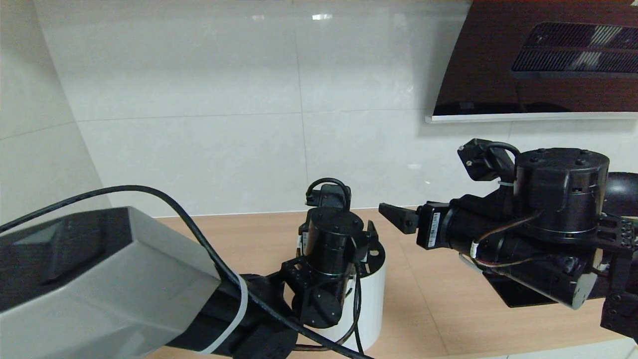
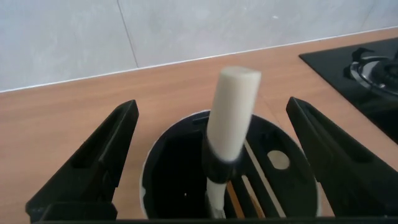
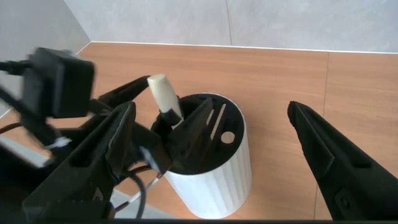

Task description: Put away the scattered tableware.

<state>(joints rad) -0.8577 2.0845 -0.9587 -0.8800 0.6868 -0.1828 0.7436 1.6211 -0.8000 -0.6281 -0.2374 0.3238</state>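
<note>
A white cylindrical utensil holder (image 1: pixel 371 299) (image 3: pixel 214 180) with a dark slotted top (image 2: pixel 180 162) stands on the wooden counter. A utensil with a cream handle (image 2: pixel 231 109) (image 3: pixel 163 93) and a black band stands upright in it, beside a few thin slots. My left gripper (image 2: pixel 211 112) (image 3: pixel 163 107) hangs open right over the holder, its fingers on either side of the handle and apart from it. My right gripper (image 1: pixel 398 218) (image 3: pixel 211 112) is open and holds nothing, in the air to the right of the holder and pointing toward it.
A black cooktop (image 1: pixel 518 296) (image 2: pixel 360 62) lies on the counter to the right of the holder. A dark range hood (image 1: pixel 538 60) hangs above it. A white tiled wall (image 1: pixel 224 99) closes the back and left. Bare wooden counter (image 1: pixel 239 239) stretches behind the holder.
</note>
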